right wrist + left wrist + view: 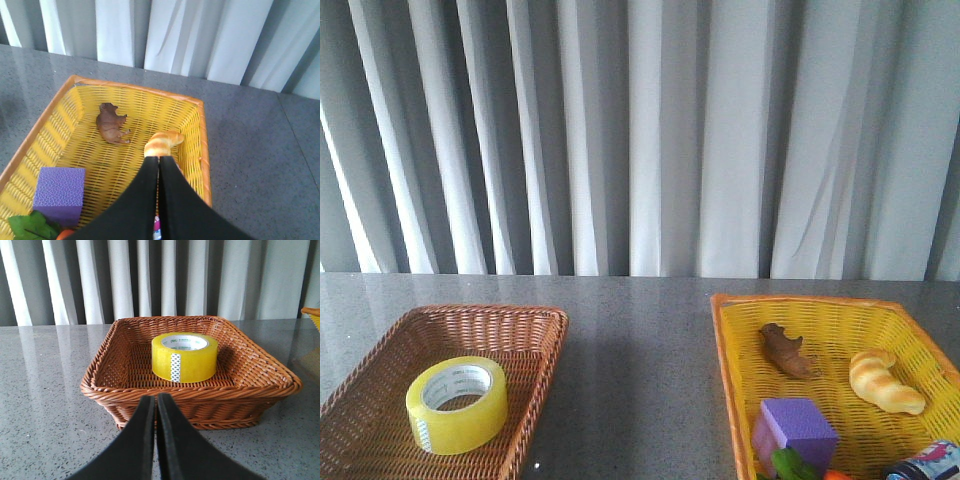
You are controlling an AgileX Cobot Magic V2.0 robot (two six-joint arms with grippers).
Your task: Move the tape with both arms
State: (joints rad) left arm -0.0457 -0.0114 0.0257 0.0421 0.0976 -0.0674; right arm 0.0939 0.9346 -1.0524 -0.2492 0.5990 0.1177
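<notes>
The tape [457, 403] is a yellow roll with a white printed core, lying flat in the brown wicker basket [530, 330] at the table's left. The left wrist view shows the tape [184, 356] inside that basket [125, 390], beyond my left gripper [156, 399], which is shut and empty outside the basket's near rim. My right gripper [159, 160] is shut and empty too, hovering above the yellow basket [201, 145] with its tips short of the croissant toy [162, 142]. Neither arm shows in the front view.
The yellow basket [725, 345] at the right holds a brown animal figure [787, 351], a croissant toy [885, 381], a purple cube [796, 427], a green item [790, 465] and a can [928, 463]. Grey curtains hang behind the speckled grey table [640, 340].
</notes>
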